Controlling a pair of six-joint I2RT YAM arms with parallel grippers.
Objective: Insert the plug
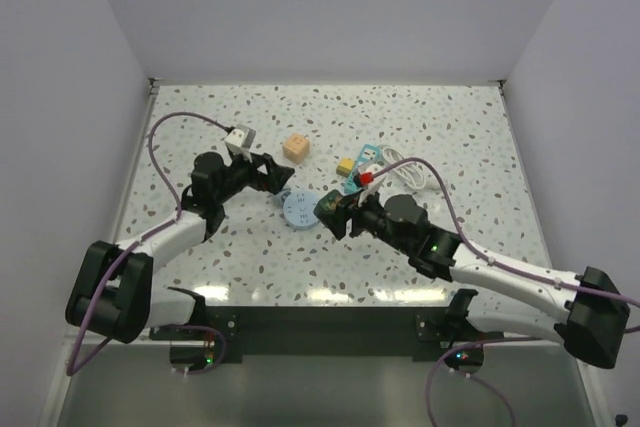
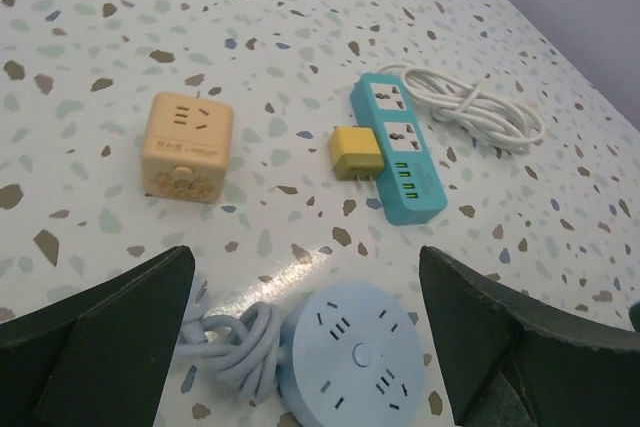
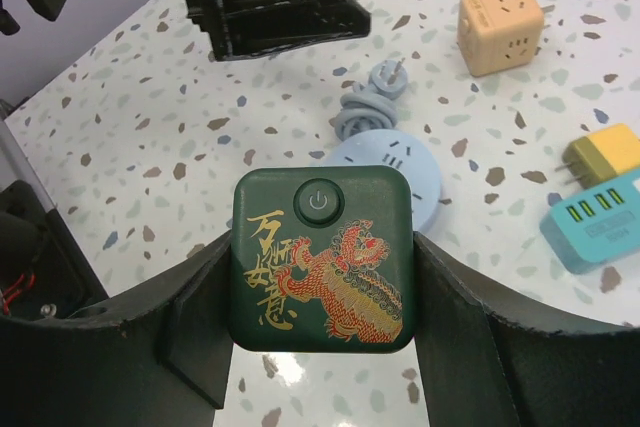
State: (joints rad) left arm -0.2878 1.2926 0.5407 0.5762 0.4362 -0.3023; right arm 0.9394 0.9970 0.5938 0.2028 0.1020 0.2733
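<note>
1. Top external view: the right pincer is clamped on the dark green plug. It holds the plug just beside the right edge of a round pale-blue socket hub, near the middle of the speckled surface. The left pincer hangs just behind and to the left of the hub. Farther back lie a tan cube socket, a small yellow adapter, a teal power strip and a coiled white cable.

2. Left wrist view: the left pincer's dark fingers stand wide apart at the lower corners, with nothing held between them. Below and between them lies the socket hub, its blue cord bunched at its left. Beyond, the cube socket stands alone on the left. The yellow adapter touches the long side of the teal power strip, and the white cable lies at the strip's far end.

3. Right wrist view: the plug fills the centre, squeezed on its left and right sides by the right pincer's fingers. The face toward the camera shows a power button, gold characters and a red-and-gold beast. Its prongs are hidden. The hub lies on the surface directly behind the plug, partly covered by it. The left pincer shows at the top left.
</note>
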